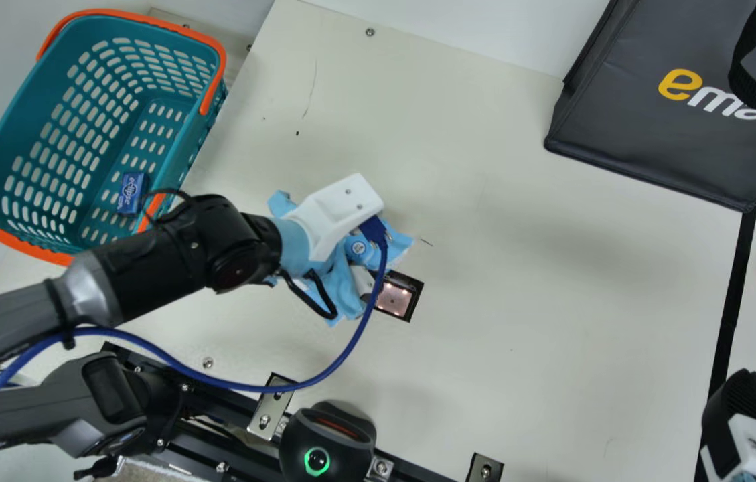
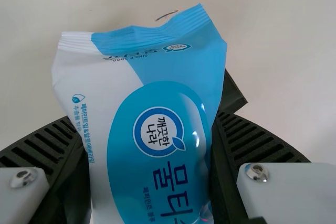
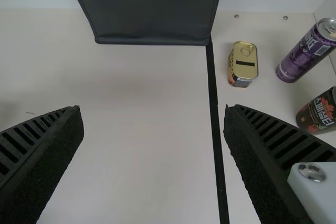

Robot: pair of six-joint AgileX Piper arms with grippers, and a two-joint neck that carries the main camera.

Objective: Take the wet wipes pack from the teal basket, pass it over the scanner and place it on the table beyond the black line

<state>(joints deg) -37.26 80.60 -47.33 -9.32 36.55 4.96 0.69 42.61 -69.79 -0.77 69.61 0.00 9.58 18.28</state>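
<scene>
Step in hand, by my judgement: scanning. My left gripper [image 2: 146, 121] is clamped on the blue-and-white plastic wet wipes pack [image 2: 157, 85], near the lit, black-framed scanner window [image 1: 394, 299] at main-view centre. My right gripper [image 3: 152, 109] stands apart, empty. Next: pass pack across window, then carry it beyond the black tape line [image 1: 731, 314], frame right.

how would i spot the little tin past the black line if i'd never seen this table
Find the big dark bag, then follow the black line that starts at its bottom corner. Just past that line sits a short tin with a gold top. It is squarish, whereas its neighbours, the purple can and the dark can patterned in red, are round.
</scene>
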